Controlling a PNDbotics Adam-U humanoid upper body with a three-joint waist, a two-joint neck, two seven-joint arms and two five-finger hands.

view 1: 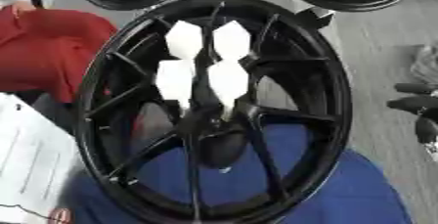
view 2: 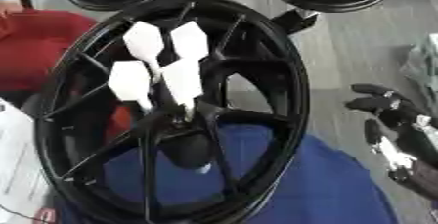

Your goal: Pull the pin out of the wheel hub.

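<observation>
The wheel hub (view 1: 214,110) lies face up at centre, black and spoked, on top of a blue surface (view 1: 359,193). Four white dart-like flights (view 1: 205,61) sit near its middle; which part is the pin is unclear. The right robot hand (view 2: 398,125) hangs well apart at the right, fingers relaxed, holding nothing. The left is unseen. A sideways tug could shift the wheel. No writing is legible.

Bright even light; overall soft blur; white pin (view 1: 208,61) flights blown out.
</observation>
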